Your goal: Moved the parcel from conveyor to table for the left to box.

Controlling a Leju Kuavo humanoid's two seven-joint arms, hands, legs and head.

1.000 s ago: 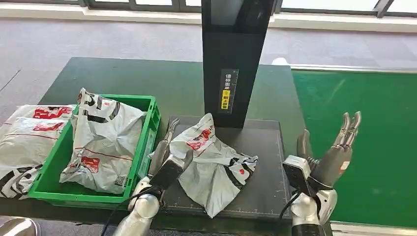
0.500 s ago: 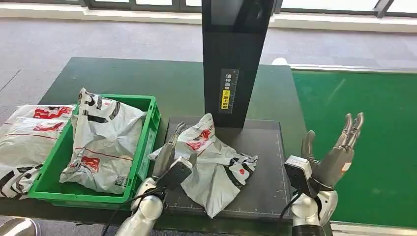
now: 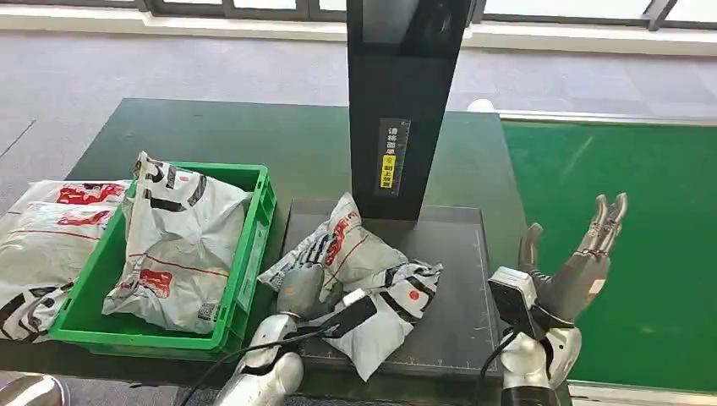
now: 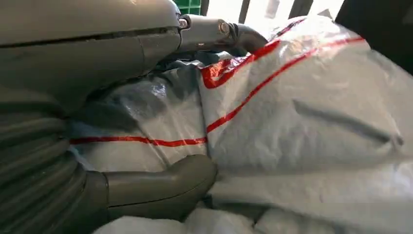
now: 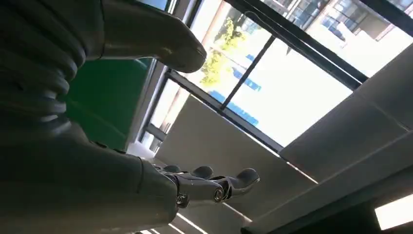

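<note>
1. The left hand [image 3: 303, 283] has come down onto the parcel [image 3: 372, 279] since a moment ago. Half a second back it stood edge-on at the parcel's near-left side with fingers pointing away; now it lies over the bag's left part, fingers curled onto the plastic.
2. The left wrist view agrees: the thumb [image 4: 165, 183] presses into the grey wrap from one side and a finger [image 4: 229, 34] hooks over the red-striped fold from the other, so this hand is grasping the parcel.
3. The parcel itself has changed shape. Its far corner has folded and the red print has turned, which suggests the bag is being gathered under the hand.
4. It rests on the dark pad [image 3: 457, 254] in front of the black post [image 3: 402, 101], so the conveyor-to-surface step looks done and the boxing step is starting.
5. The green crate [image 3: 254, 245] sits just beside the left hand, on its outer side.
6. The right hand [image 3: 575, 262] has barely shifted; it is held up well clear of the parcel, palm raised, fingers spread, holding nothing.
7. Count: one parcel under the left hand, one in the crate, two stacked beyond the crate [image 3: 51, 228]. One crate, one pad, one post.
</note>
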